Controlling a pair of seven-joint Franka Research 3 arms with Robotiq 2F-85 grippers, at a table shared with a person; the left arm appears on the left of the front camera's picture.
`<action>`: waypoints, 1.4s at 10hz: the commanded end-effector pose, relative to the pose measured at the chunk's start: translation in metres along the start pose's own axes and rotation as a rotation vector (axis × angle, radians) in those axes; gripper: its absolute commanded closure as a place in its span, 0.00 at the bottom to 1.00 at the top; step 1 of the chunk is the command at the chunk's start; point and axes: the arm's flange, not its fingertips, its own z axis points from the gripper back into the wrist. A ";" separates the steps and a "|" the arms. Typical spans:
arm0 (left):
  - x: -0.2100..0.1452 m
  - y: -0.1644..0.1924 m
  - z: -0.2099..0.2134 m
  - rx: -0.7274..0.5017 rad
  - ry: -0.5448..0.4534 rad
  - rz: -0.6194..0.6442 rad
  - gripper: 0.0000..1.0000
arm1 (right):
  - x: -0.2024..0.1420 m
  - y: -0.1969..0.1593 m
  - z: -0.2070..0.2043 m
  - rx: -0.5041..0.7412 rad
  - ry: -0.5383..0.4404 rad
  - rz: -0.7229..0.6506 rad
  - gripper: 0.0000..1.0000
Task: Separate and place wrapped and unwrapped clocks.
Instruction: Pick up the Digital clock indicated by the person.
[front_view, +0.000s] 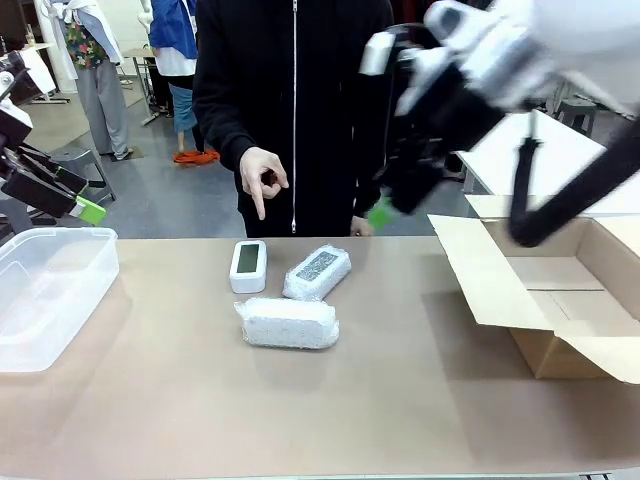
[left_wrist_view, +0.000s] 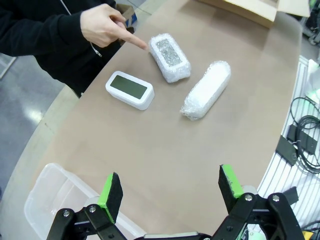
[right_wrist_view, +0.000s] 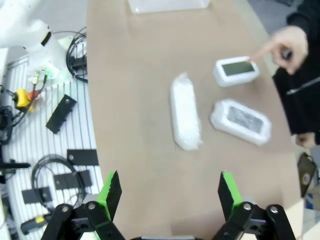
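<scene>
bare clock (front_view: 248, 266): white, rounded, dark screen up, lying flat on the table (front_view: 400, 400) near its far edge; any digits are too faint to read.
dark-face bundle (front_view: 317, 273): bubble wrap with a dark speckled face showing through, just beside the bare clock at its 3 o'clock, lying askew; no print can be made out through the wrap.
plain bundle (front_view: 288, 323): all-white bubble wrap, at 6 o'clock of the other two, near them; its contents are hidden.
left gripper (left_wrist_view: 170, 192): fingers spread wide with nothing between them, hanging over the plastic tub (front_view: 50, 290) at the table's 9 o'clock; the tub is cut off by the frame edge.
right gripper (right_wrist_view: 167, 192): fingers wide apart and empty, high above the table; in the front view it is motion-blurred, one green pad just visible.
cardboard box (front_view: 560, 300): open, flaps out, at the table's 3 o'clock, cut off at the frame edge.
person's hand (front_view: 262, 180): index finger extended down toward the clocks from 12 o'clock, touching none; which clock it means i cannot tell.
</scene>
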 end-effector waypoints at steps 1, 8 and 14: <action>-0.001 0.002 -0.001 -0.005 -0.015 0.002 0.00 | 0.029 0.012 -0.040 0.007 0.060 -0.022 0.00; -0.001 0.002 -0.001 -0.005 -0.015 0.002 0.00 | 0.041 0.031 -0.111 0.054 0.117 0.058 0.00; -0.001 0.002 -0.001 -0.005 -0.015 0.002 0.00 | 0.042 -0.021 -0.167 0.099 0.183 0.089 0.00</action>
